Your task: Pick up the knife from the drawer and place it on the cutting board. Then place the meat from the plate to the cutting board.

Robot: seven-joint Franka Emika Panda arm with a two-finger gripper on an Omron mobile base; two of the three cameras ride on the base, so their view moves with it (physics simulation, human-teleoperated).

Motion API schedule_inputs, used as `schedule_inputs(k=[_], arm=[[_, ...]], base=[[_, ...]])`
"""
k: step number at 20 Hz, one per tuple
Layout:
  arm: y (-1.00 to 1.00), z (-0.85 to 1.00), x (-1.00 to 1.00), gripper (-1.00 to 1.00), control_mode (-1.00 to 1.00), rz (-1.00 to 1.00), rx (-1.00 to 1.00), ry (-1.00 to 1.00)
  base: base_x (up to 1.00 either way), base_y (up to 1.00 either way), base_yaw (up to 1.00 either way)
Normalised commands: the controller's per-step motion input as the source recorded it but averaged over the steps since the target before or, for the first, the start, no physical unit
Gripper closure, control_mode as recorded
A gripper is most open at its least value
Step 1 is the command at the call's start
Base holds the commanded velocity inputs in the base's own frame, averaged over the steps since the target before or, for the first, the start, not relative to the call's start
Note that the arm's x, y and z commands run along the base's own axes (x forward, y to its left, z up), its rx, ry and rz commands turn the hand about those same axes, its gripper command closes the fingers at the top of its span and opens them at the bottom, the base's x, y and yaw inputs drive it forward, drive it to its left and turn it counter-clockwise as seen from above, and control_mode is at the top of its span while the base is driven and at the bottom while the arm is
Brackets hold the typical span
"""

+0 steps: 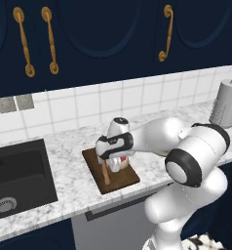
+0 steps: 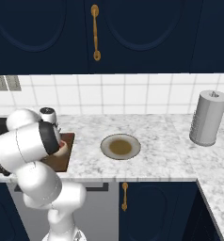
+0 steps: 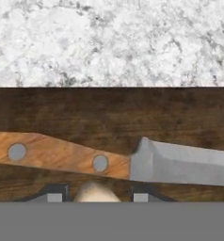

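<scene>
Now — knife [image 3: 109, 162] is lying flat on cutting board [image 3: 109, 113], wooden handle and silver blade running lengthwise along board. Board is resting near front edge of marble counter [image 1: 64, 161], just beside sink [image 1: 18, 176]. Gripper [image 1: 119, 165] is being held low over board; meat [image 3: 96, 193] is being pinched between fingertips [image 3: 55, 195], jaws partly closed round it. Plate [image 2: 121, 146] is sitting bare on counter, near board. Grey canister [image 2: 208, 117] is standing toward counter's far corner.

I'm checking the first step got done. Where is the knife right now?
The knife lies flat on the cutting board, near the board's left edge in the left base view, just beside the gripper.
</scene>
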Motion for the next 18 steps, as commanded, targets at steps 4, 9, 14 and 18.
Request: schedule_inputs(k=[4,9,14,18], arm=[[-0.14,0.71,-0.44,-1.0,-1.0,0.02,0.0,-0.09],[-0.17,1.0,-0.74,-1.0,-1.0,0.0,0.0,-0.01],[-0.32,1.0,-0.7,-1.0,-1.0,-0.04,0.0,0.0],[-0.69,1.0,-0.36,-1.0,-1.0,-0.08,0.0,-0.01]], base=[[0.0,0.0,0.0],[0.0,0.0,0.0],[0.0,0.0,0.0],[0.0,0.0,0.0]])
